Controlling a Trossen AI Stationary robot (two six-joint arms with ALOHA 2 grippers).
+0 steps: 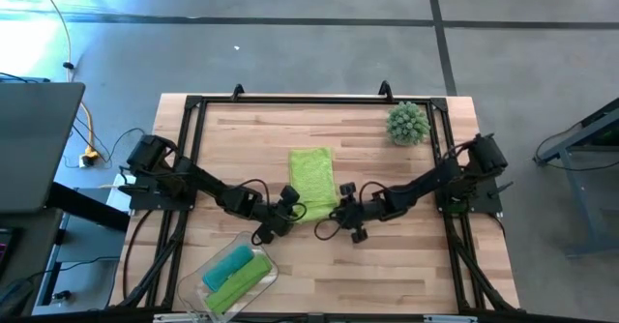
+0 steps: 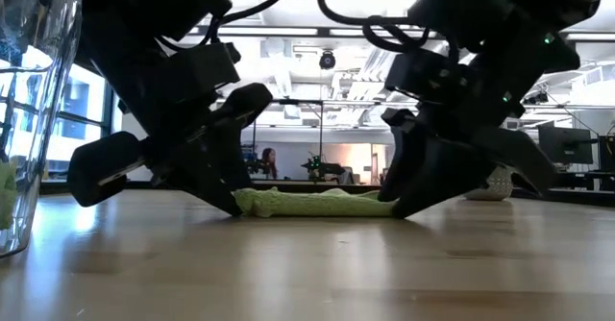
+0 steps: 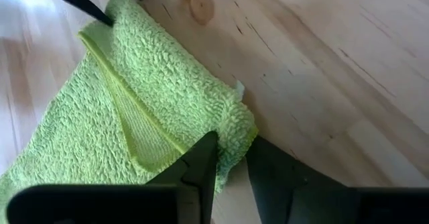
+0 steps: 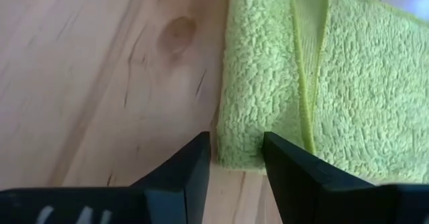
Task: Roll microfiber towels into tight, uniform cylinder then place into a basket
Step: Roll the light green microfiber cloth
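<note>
Item 1, nearest the low camera: basket (image 2: 24, 119), clear plastic tub at the counter's (image 1: 406, 265) near-left corner, wall looming at that view's left edge. Contents: two rolled towels, one teal (image 1: 227, 263), one lime (image 1: 237, 284), side by side.

Item 2: lime green towel (image 1: 313, 183), unrolled, flat at mid-counter, its near edge folded over into a first narrow flap. Both arms work this edge.

Item 3: left gripper (image 3: 231, 167), jaws pinching the folded corner on its side; cloth bunches between them.

Item 4: right gripper (image 4: 236, 158), jaws parted, straddling the opposite corner of the same edge, tips down at the counter; nothing clamped yet.

Item 5: spiky grey-green ball (image 1: 407, 123), far right, well apart from the work.

Risks, judged:
- One corner gripped, the other not: the roll may start skewed and come out cone-shaped.
- Left pinch takes little cloth; the fuzzy pile may slip free.
- Loose first fold gives a slack core, hence an uneven cylinder.
</note>
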